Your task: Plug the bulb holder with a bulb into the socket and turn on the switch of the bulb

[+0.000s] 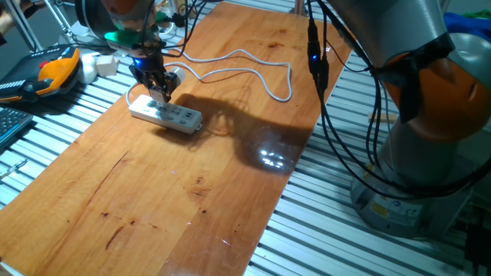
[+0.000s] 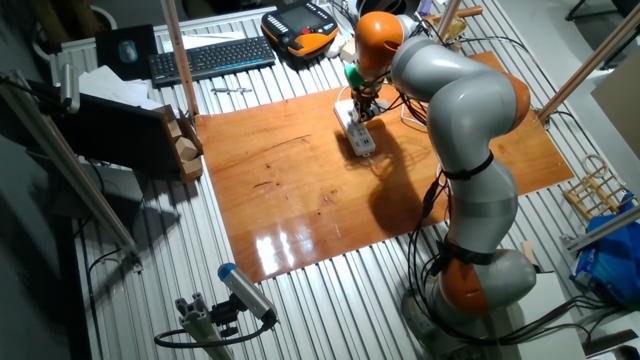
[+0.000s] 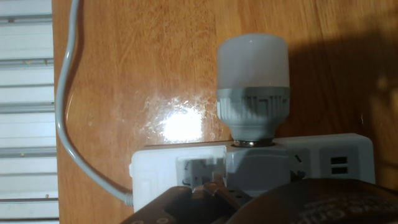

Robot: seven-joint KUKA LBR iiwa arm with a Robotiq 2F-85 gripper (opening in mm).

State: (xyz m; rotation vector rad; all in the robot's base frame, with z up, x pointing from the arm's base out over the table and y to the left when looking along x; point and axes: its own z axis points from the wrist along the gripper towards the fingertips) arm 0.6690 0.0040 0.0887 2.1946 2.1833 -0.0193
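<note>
The socket is a long white power strip lying on the wooden table. In the hand view the white bulb holder sits seated in the socket. Its bulb lies flat and points away over the wood. The bulb shows as a pale shape behind the hand in one fixed view. My gripper stands straight over the holder, its dark fingers apart and gripping the holder between them. The switch is hidden under them.
The strip's white cable loops across the back of the table. An orange and black pendant, a keyboard and loose cables lie off the wood on the slatted metal bench. A dark box stands at one table edge.
</note>
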